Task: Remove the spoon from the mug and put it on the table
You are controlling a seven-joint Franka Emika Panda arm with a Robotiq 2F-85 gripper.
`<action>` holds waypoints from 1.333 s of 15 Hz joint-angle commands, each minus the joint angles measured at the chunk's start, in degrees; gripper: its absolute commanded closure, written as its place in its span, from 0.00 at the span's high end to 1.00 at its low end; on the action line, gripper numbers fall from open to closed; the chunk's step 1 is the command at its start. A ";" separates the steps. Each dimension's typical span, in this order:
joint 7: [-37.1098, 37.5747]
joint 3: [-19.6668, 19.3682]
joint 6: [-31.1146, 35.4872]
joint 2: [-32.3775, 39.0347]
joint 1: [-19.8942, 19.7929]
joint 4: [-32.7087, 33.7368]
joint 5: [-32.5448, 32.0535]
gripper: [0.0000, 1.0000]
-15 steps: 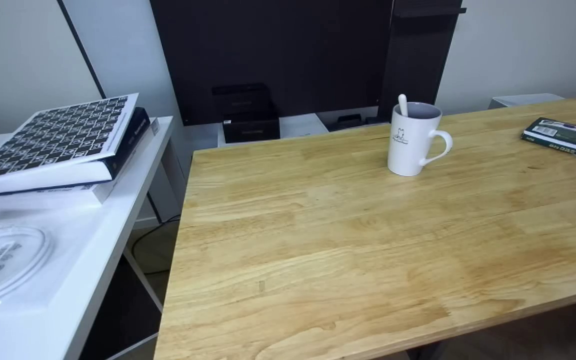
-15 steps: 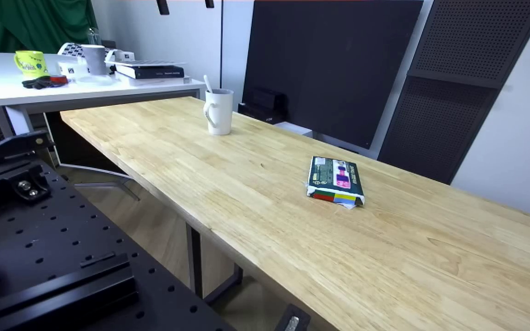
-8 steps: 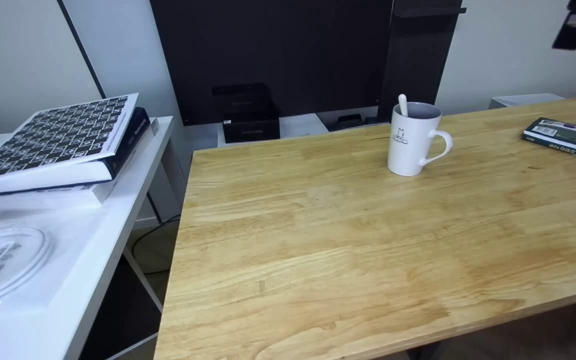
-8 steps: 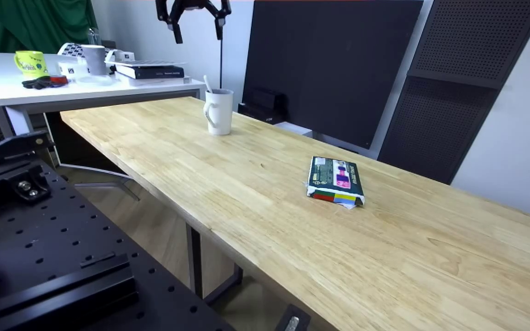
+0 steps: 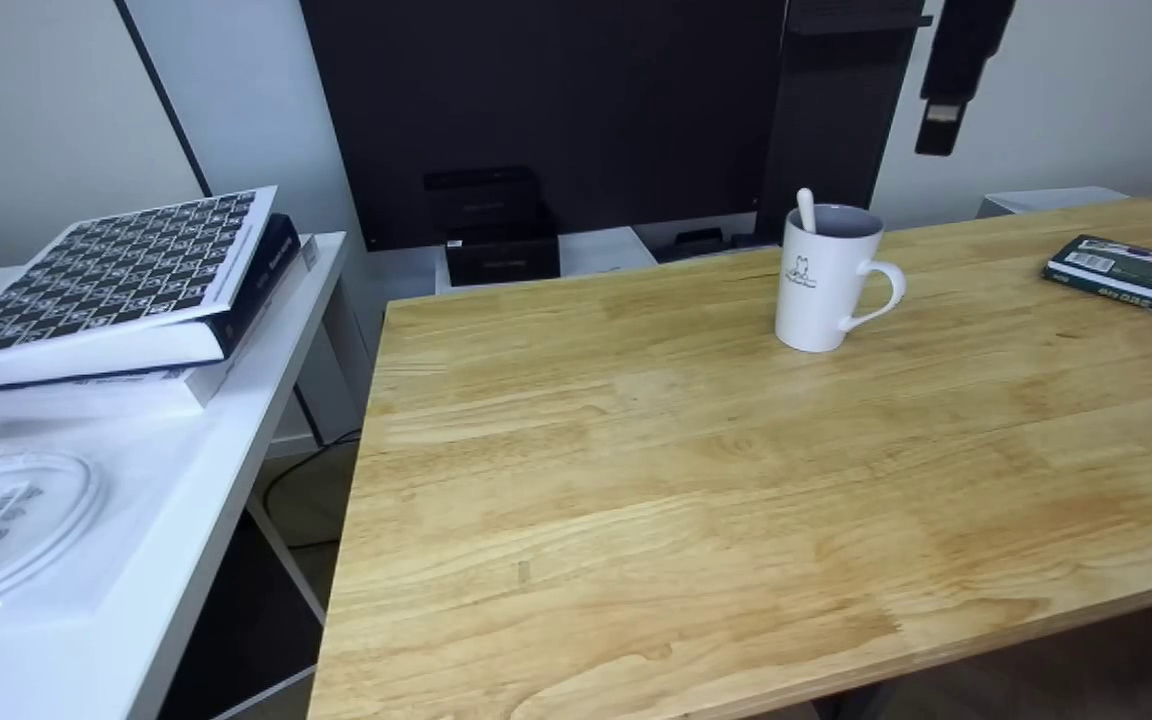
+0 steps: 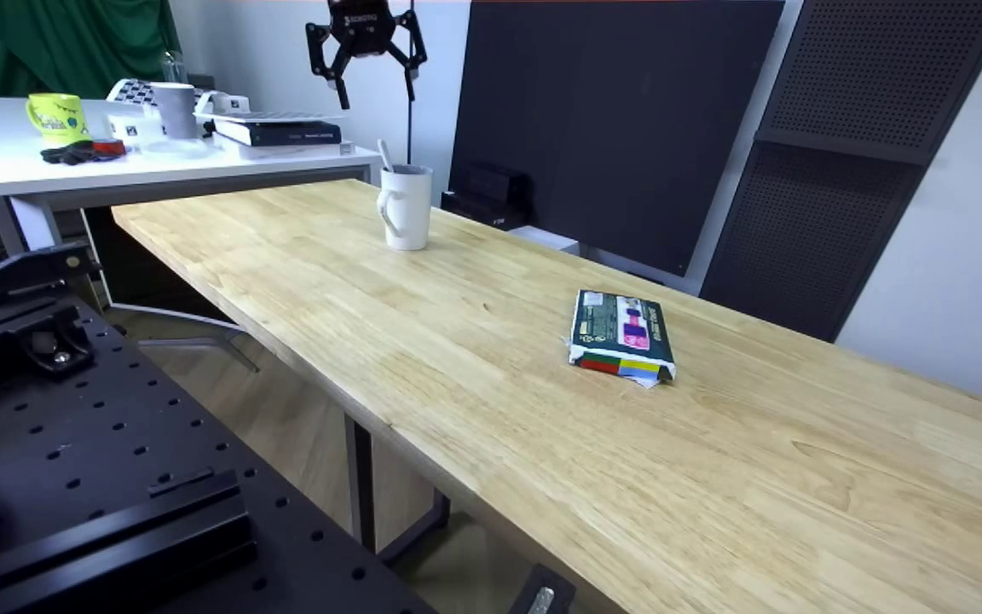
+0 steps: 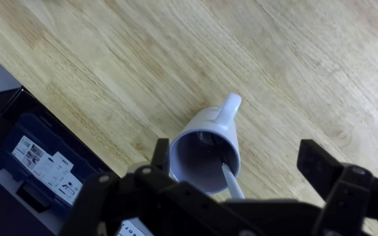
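1. Leaning inside the mug (image 5: 821,300), the spoon (image 5: 807,212) shows its pale handle above the rim, on the left side in both exterior views; its lower end is too dark for me to make out.
2. Around it, the mug stands upright toward the far edge of the table (image 5: 636,450).
3. I judge the step in hand to be the reach for the spoon: it is not yet gripped, and the lifting out and laying down are left to do.
4. Next I would come down over the spoon without knocking the rim, pinch its handle, and draw it up clear of the mug before laying it on the table.
5. My claw (image 6: 377,96) hangs in the air, higher than the mug and apart from both mug and spoon; I touch nothing that I can see.
6. Released, its fingers (image 7: 317,167) spread wide with nothing held; in the wrist view the spoon shows about midway across their gap, so my sideways aim looks fair.
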 commanded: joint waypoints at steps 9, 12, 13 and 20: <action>-11.47 -2.82 -2.79 16.32 6.15 18.67 -3.60 1.00; -13.88 -3.12 -3.14 19.17 7.19 21.62 -4.04 1.00; -14.38 -3.31 -3.09 19.87 7.52 22.27 -4.29 1.00; -16.58 -4.63 -4.99 21.86 9.42 25.44 -6.18 1.00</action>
